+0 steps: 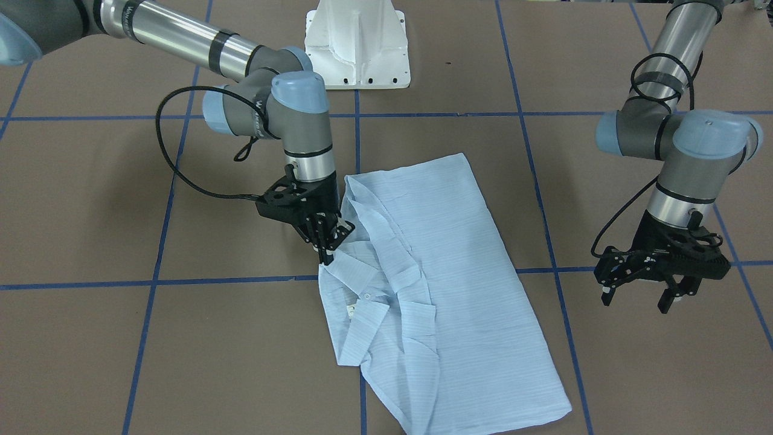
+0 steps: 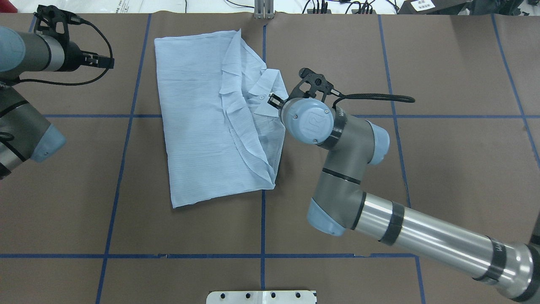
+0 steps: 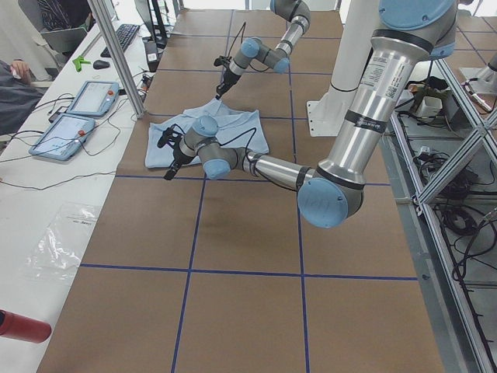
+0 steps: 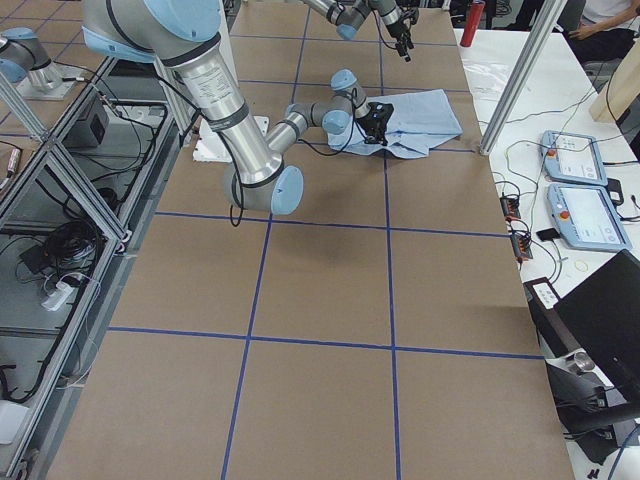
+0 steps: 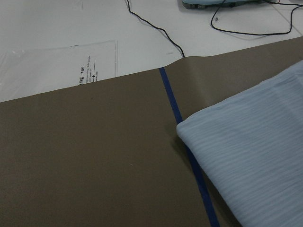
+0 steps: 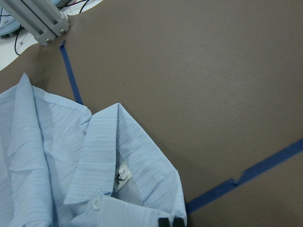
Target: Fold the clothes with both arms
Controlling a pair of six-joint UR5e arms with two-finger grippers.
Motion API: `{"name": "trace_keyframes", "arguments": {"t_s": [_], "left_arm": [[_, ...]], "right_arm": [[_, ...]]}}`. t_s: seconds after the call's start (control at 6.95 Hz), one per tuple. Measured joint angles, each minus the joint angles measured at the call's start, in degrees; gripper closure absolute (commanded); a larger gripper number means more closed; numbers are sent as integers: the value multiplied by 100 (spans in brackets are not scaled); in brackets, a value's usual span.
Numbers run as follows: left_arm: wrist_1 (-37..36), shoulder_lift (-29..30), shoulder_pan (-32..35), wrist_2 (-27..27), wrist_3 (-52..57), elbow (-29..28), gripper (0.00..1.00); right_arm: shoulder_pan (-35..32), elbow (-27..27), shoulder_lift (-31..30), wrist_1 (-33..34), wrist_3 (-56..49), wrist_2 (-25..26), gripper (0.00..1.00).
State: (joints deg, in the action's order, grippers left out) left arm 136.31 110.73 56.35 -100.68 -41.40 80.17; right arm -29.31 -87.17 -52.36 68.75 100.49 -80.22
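On the brown paper-covered desk (image 2: 443,169) gridded with blue tape lines (image 2: 262,219), the thin, pale blue, finely striped button-up shirt (image 2: 194,126) lies flat as a partly folded oblong. In the overhead view its long axis runs from the robot's side of the desk toward the far edge, slightly tilted. Its open collar (image 2: 268,82) sits on the robot's right side, nearer the far end.

The black two-finger right end effector (image 1: 327,240) is down at that collar-side edge, touching the cloth. Its fingertips (image 6: 164,221) are drawn close together over the fabric just below the white neck label (image 6: 121,177), and I judge it clenched on the shirt's edge.

The black left end effector (image 1: 641,291) hangs above the desk with its fingers spread, released and grasping nothing. It is well apart from the shirt, off the opposite long side, and its wrist camera looks onto one far corner of the cloth.

The right arm is therefore the nearer one. Any fold across the long axis would probably need the left end effector to reach the shirt first.
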Motion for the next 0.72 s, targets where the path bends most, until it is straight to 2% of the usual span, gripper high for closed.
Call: {"name": "trace_keyframes", "arguments": {"t_s": [0.29, 0.43, 0.72], "left_arm": [[3, -30, -11, -24, 0, 15, 0], [6, -53, -18, -31, 0, 26, 0], [9, -74, -40, -38, 6, 39, 0]], "right_arm": [[64, -768, -781, 20, -13, 17, 100], [70, -903, -960, 18, -44, 17, 1], [98, -989, -1030, 5, -397, -8, 0]]}}
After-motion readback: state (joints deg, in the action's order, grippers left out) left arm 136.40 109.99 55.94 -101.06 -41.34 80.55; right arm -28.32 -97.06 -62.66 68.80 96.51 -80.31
